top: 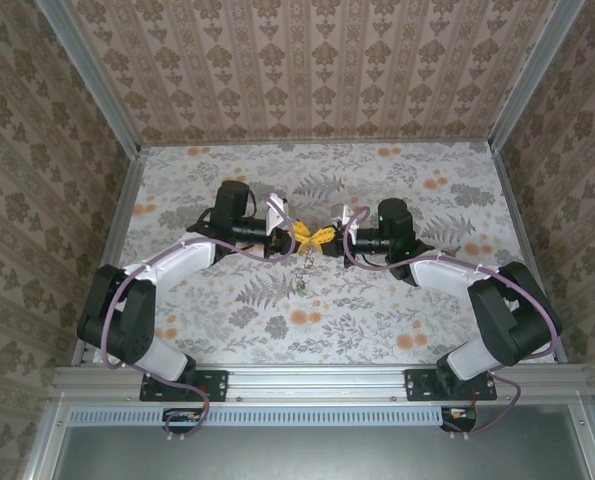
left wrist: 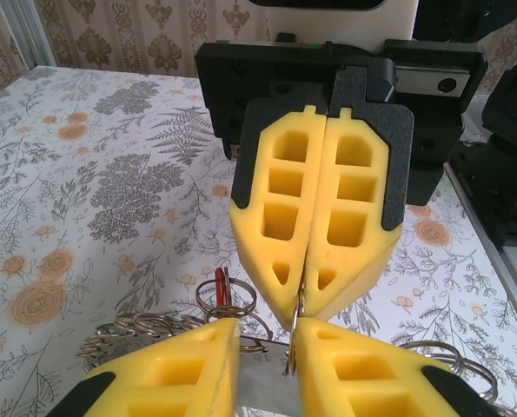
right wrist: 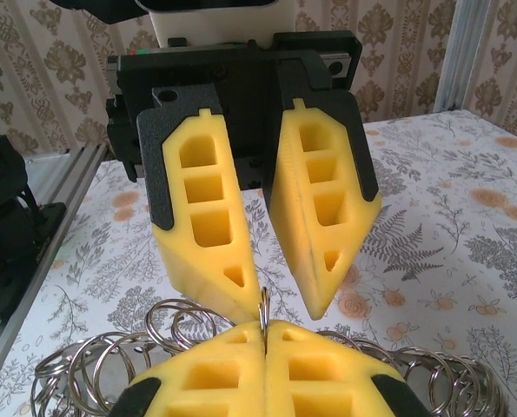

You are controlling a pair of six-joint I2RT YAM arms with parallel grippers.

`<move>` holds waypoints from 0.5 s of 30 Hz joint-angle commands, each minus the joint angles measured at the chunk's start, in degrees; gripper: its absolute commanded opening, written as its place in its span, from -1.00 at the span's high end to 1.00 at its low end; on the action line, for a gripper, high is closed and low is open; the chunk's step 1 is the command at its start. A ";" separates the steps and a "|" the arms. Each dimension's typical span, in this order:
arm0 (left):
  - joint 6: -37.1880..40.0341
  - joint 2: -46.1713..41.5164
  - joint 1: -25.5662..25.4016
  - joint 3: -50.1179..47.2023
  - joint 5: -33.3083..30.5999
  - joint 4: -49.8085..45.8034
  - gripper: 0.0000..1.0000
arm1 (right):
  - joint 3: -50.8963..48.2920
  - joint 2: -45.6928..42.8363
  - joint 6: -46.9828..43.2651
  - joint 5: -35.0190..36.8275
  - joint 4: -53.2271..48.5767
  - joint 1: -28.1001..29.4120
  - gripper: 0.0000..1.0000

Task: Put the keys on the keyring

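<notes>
My two grippers meet tip to tip over the middle of the table. The right gripper (top: 325,238) (right wrist: 264,325) (left wrist: 297,306) is shut on the keyring (right wrist: 264,304) (left wrist: 290,345), a thin wire hoop held upright on edge. Facing it, the left gripper (top: 303,238) (left wrist: 267,334) (right wrist: 286,309) is open, its fingers a key's width apart. The hoop rests against the inner face of one left finger. A flat grey metal piece (left wrist: 262,382) shows in the gap below. A red-headed key (left wrist: 221,285) sits among a bunch of wire rings (left wrist: 149,327) under the grippers.
More wire rings (right wrist: 93,365) spread left and right beneath the right gripper. A small cluster dangles under the fingertips (top: 304,272). The floral table (top: 397,310) is boxed in by patterned walls and an aluminium rail (top: 317,380) at the near edge.
</notes>
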 commanded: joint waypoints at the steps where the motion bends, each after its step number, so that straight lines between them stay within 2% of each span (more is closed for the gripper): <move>1: 1.27 0.71 -0.27 1.59 1.81 -1.50 0.52 | 1.54 -0.83 1.72 -2.09 3.95 0.07 1.00; 15: 0.95 0.70 1.12 0.34 1.20 -1.02 0.49 | 1.41 -1.32 2.09 -2.19 3.70 0.02 1.00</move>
